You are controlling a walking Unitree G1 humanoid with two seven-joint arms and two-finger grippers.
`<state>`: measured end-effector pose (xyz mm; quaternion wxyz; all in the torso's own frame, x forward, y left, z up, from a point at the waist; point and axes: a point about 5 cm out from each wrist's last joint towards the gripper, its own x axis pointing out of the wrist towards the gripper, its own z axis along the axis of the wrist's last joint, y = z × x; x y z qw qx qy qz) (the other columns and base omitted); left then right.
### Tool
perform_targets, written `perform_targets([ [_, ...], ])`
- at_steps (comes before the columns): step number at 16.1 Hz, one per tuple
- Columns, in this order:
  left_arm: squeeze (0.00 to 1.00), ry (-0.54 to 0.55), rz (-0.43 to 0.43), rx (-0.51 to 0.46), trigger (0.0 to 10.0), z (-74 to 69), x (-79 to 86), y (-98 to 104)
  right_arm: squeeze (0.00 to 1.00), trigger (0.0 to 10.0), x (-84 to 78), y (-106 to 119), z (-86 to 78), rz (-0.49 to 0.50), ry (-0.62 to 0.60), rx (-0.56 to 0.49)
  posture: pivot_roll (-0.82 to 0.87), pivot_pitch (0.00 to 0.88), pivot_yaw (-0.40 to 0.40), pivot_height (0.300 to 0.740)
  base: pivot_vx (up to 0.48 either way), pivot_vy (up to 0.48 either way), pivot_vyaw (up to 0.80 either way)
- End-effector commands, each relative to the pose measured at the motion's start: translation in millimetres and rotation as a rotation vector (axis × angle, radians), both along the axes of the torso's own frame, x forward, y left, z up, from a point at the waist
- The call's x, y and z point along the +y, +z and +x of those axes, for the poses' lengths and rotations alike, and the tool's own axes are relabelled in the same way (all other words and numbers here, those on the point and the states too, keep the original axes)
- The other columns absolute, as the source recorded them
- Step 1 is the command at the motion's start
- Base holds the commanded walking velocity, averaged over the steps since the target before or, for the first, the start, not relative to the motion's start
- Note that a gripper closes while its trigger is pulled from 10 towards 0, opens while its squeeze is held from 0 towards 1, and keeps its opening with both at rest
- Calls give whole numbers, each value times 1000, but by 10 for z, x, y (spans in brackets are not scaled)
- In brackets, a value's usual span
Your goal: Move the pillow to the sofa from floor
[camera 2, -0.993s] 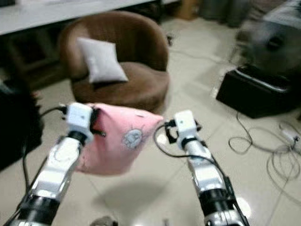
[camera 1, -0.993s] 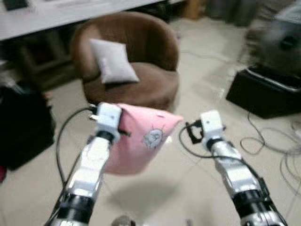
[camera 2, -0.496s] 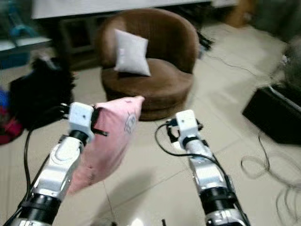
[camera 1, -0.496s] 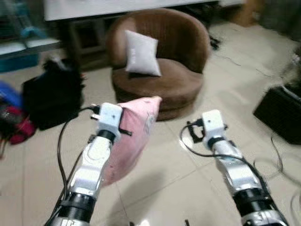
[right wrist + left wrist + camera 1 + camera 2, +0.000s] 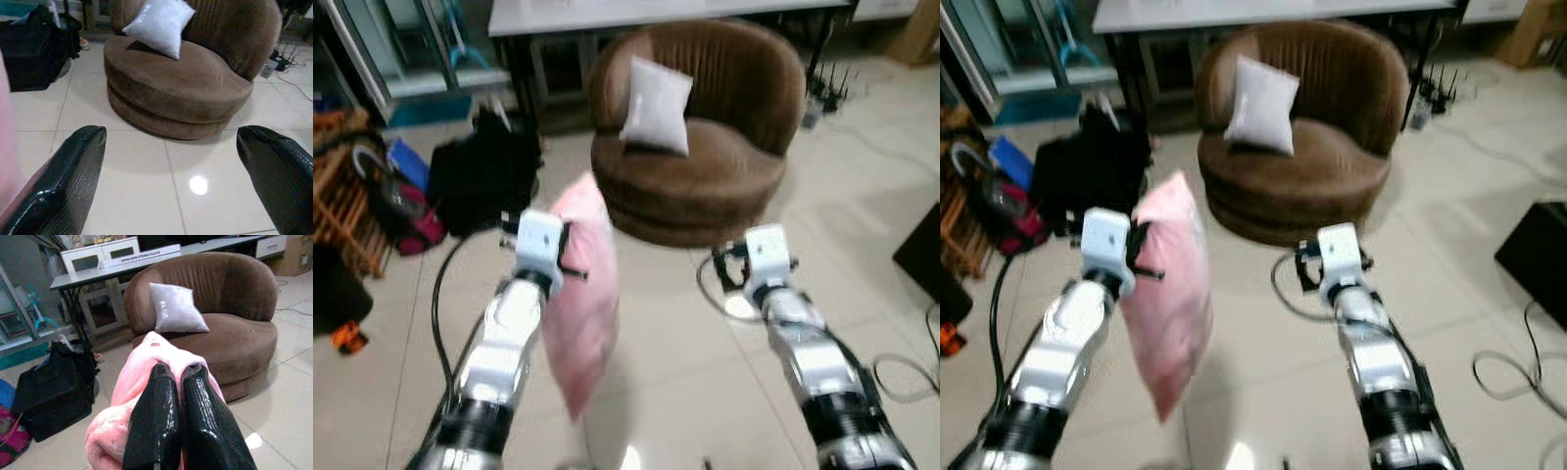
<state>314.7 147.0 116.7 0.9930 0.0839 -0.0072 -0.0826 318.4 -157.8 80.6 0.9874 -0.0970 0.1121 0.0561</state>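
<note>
I have the soft pink fleece pillow (image 5: 579,294) off the floor, pinched in my left gripper (image 5: 178,377) and hanging below it. The round brown velvet sofa chair (image 5: 705,176) is ahead of both grippers, not reached, so the carry and drop are left. Right gripper (image 5: 171,181) is spread wide, empty. White cushion (image 5: 176,308) on the seat has writing I can't read.

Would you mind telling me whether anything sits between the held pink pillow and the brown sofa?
Nothing visible does: bare tile lies between the pink pillow in the left hand and the brown sofa.
</note>
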Motion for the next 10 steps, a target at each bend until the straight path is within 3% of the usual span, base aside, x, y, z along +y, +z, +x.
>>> perform_targets([
  [1, 0, 11, 0, -53, 10000, 44, 30, 120, 0, 10000, 60, 14, 10, 8, 14, 0, 53, 0, 44, 740, 0, 0, 0],
  [5, 0, -13, -10, -73, 10000, 46, 35, 164, 0, 10000, 49, -16, 7, 50, -19, 21, 56, 0, 46, 740, 0, 0, 0],
  [8, 0, -25, -13, -80, 10000, 42, 35, 178, 0, 10000, 65, -10, 13, 46, -13, 18, 56, 0, 48, 740, 291, 0, -785],
  [10, 0, -34, -23, -86, 10000, 46, 20, 191, 0, 10000, 62, -6, 13, 35, -11, 12, 56, 0, 48, 740, 356, 0, 0],
])
